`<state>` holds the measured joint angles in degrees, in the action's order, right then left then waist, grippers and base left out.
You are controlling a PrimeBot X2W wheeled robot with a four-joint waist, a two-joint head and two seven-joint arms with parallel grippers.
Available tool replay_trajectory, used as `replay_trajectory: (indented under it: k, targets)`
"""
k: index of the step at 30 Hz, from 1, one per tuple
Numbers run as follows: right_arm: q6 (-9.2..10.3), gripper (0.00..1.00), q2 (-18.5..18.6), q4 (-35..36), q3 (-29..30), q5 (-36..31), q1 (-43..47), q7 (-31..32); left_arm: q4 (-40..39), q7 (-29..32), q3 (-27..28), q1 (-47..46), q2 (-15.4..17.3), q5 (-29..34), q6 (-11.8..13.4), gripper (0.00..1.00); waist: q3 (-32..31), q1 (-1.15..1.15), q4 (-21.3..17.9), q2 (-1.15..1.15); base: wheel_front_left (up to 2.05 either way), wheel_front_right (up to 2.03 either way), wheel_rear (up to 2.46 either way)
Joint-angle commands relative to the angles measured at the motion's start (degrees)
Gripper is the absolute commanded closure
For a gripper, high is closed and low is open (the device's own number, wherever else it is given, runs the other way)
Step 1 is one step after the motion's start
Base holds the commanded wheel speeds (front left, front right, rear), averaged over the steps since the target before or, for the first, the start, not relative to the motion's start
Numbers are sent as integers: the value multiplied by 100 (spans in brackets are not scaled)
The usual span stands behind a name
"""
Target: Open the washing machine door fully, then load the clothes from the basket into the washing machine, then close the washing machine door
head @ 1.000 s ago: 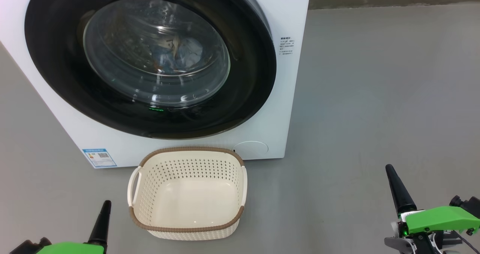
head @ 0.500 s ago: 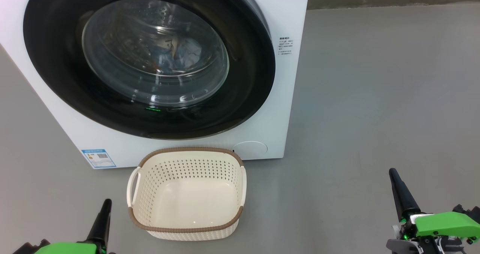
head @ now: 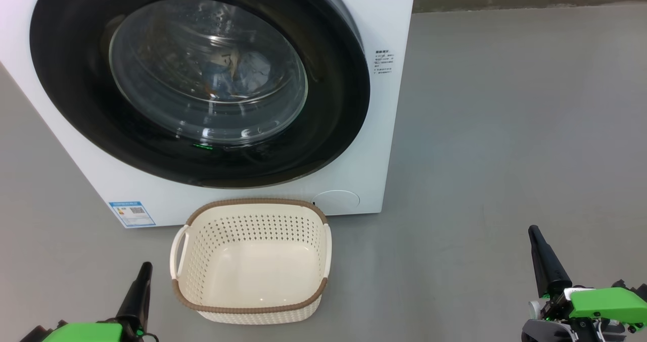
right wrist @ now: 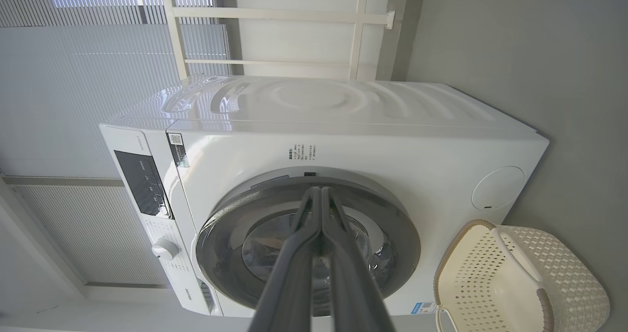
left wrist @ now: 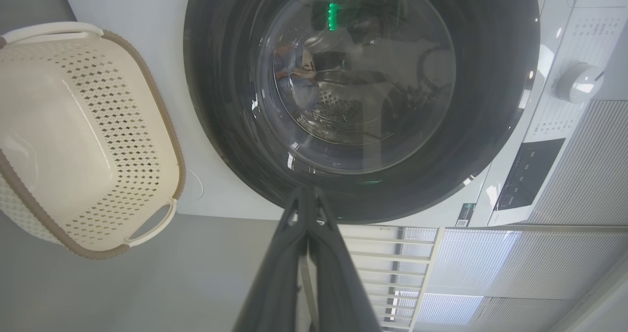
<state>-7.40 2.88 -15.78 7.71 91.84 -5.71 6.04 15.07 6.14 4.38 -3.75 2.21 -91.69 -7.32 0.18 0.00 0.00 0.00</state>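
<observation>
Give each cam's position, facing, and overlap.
Head: on the head, looking down at the closed washing machine door and empty basket; left gripper, right gripper at bottom corners.
Left wrist: rolled sideways, facing the door; own shut fingers.
Right wrist: rolled sideways, off right, facing the whole washing machine; own shut fingers.
Shared: door and basket, all three.

Bright green wrist housings (head: 606,301) carry long, tapered, matte black fingers (head: 545,263).

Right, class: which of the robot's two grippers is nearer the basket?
The left gripper: shut, it points up just left of the empty cream basket, while the right gripper sits well off to the other side, over grey floor.
</observation>
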Motion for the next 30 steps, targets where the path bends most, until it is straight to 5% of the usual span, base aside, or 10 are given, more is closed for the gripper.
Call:
replay_trajectory:
  k: [1,30]
  targets:
    - [-9,100,4,176,-119,33,-47,44,-104,30,208,-243,75,-53,-17,100,0,0,0,0,0,0,0]
    - [-9,100,2,176,-117,30,-47,47,-103,34,213,-244,72,-49,-17,100,0,0,0,0,0,0,0]
